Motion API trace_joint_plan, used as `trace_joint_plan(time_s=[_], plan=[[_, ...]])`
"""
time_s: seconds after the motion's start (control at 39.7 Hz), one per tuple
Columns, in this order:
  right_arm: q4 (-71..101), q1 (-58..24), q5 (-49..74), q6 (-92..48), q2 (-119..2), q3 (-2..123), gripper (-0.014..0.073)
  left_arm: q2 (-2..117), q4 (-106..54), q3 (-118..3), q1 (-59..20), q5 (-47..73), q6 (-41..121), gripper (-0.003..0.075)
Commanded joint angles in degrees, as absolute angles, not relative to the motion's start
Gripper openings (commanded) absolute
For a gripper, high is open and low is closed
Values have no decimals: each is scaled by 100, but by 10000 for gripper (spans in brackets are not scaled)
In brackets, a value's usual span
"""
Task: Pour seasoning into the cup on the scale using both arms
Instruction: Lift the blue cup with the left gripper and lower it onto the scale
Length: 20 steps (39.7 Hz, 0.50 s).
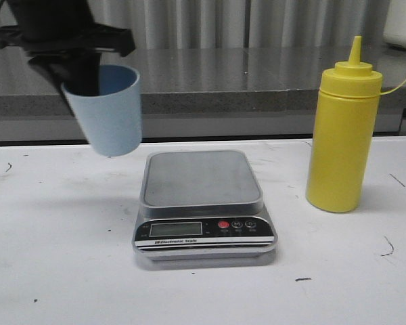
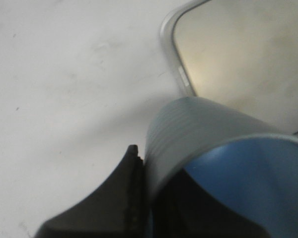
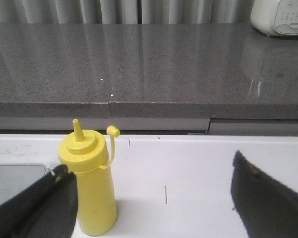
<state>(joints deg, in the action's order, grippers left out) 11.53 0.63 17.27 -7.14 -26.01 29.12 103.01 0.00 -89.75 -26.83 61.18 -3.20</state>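
Digital kitchen scale (image 1: pixel 203 206) sits front and centre on the white table (image 1: pixel 54 271), steel platform bare. Up beside it, the left pincer (image 1: pixel 88 74) is clamped on the pale blue cup (image 1: pixel 108 108), one finger (image 2: pixel 114 198) pressed on its wall, cup tilted and apparently clear of the table. Right pincer (image 3: pixel 149 198) spread wide, yellow squeeze bottle (image 3: pixel 92 188) upright just ahead, near one finger (image 3: pixel 35 208).

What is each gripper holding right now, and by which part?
The left gripper holds the cup by its rim, one finger inside, lifted beside the scale. The right gripper is open, holding nothing; the bottle stands free.
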Motion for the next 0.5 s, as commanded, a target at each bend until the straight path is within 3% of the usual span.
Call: trace_joint_plan(time_s=[0.0, 0.23, 0.48], plan=[[1184, 97, 1226, -715, -2661, 3121, 640, 10410, -82, -9680, -2936, 6235, -343, -20], [1184, 97, 1226, -715, -2661, 3121, 640, 11285, -93, -10823, -3363, 6601, -343, -20], [1184, 97, 1226, -715, -2661, 3121, 640, 11667, -282, -11049, -3449, 6676, -338, 0]])
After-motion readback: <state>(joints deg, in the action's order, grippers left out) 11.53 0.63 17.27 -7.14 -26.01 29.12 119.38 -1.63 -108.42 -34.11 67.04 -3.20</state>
